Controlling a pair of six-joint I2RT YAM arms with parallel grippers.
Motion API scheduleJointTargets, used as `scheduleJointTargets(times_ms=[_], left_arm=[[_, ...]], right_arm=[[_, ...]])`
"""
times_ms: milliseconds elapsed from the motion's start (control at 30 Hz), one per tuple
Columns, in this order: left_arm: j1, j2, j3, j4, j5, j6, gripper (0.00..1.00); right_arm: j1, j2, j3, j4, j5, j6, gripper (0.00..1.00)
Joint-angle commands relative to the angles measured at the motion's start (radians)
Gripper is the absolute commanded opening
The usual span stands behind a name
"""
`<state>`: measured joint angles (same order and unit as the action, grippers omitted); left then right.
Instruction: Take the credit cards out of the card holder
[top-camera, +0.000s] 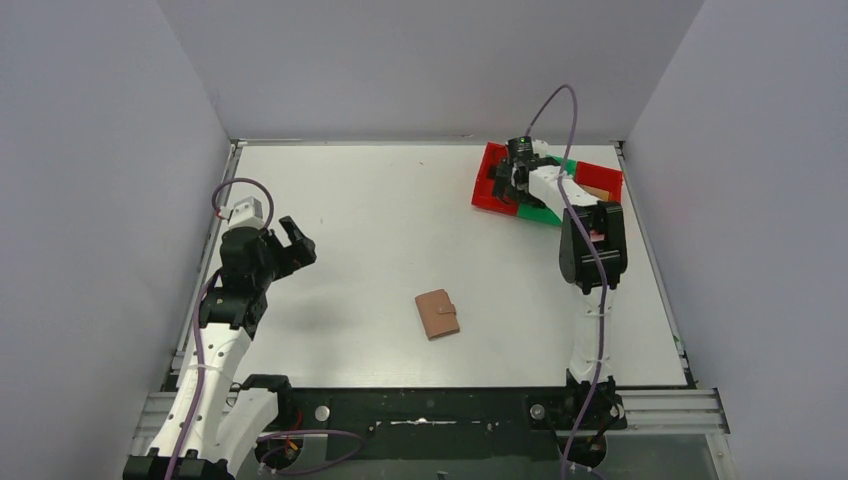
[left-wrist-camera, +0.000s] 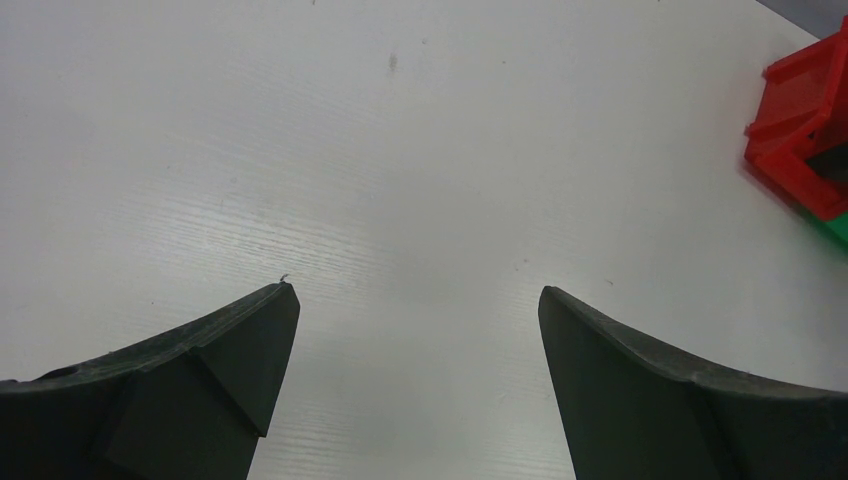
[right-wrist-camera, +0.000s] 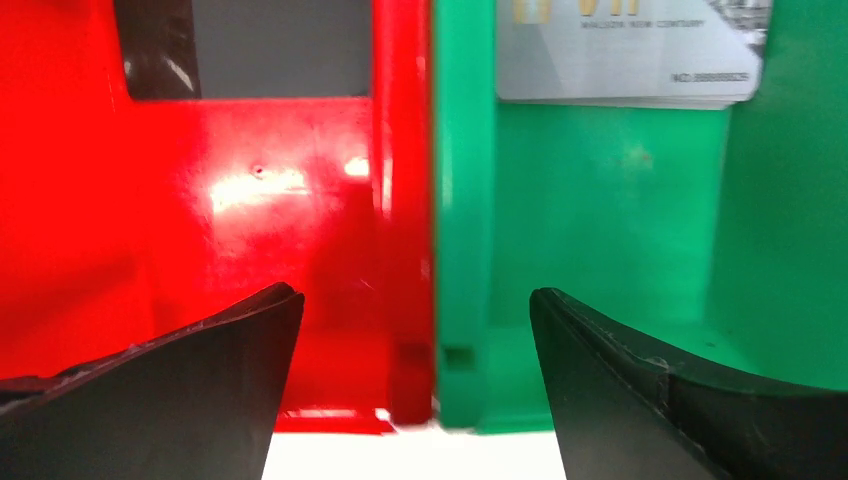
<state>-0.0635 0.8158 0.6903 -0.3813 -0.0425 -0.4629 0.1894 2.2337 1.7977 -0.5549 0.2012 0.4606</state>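
The left arm (top-camera: 225, 330) rises from its base at the near left corner and bends at the elbow. Its wrist is raised over the left side of the counter (top-camera: 400, 220). The left claw (top-camera: 298, 243) points toward the middle, its two dark fingers spread wide with nothing between them. Its wrist view shows bare white counter with a faint wood-like grain under the tips, and part of the bins at the upper right.

The right arm (top-camera: 590, 250) stands up from its base to a black elbow, then reaches far and leftward to the bins at the far right corner. The right claw (right-wrist-camera: 415, 295) hangs over the wall where the red bin (right-wrist-camera: 200, 230) and the green bin (right-wrist-camera: 600, 220) meet. Its matte black, wedge-shaped fingers are spread and pinch nothing.

Both bins are glossy moulded plastic and stand side by side, touching. A silver card (right-wrist-camera: 625, 50), thin and flat with round corners and small print, lies in the green bin. A dark card (right-wrist-camera: 250, 50), black at its left edge and grey across the rest, lies in the red bin.

The wallet (top-camera: 437, 313) lies closed and flat on the counter's near middle, well apart from both claws and the bins. It is a small tan-brown leather rectangle with a little strap tab on its right edge.
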Motion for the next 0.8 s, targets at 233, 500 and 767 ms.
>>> scheduleJointTargets(times_ms=[233,500,767], left_arm=[[0.004,-0.008,0.004,0.039,0.011,-0.002,0.93],[0.004,-0.015,0.004,0.039,0.009,-0.002,0.93],[0.004,-0.020,0.003,0.038,0.009,-0.002,0.93]], right_arm=[[0.167,-0.132,-0.104,-0.011,0.015,0.062,0.87],[0.331,-0.167,-0.127,-0.017,0.053,0.128,0.87],[0.469,-0.130,-0.063,-0.046,0.062,0.154,0.86]])
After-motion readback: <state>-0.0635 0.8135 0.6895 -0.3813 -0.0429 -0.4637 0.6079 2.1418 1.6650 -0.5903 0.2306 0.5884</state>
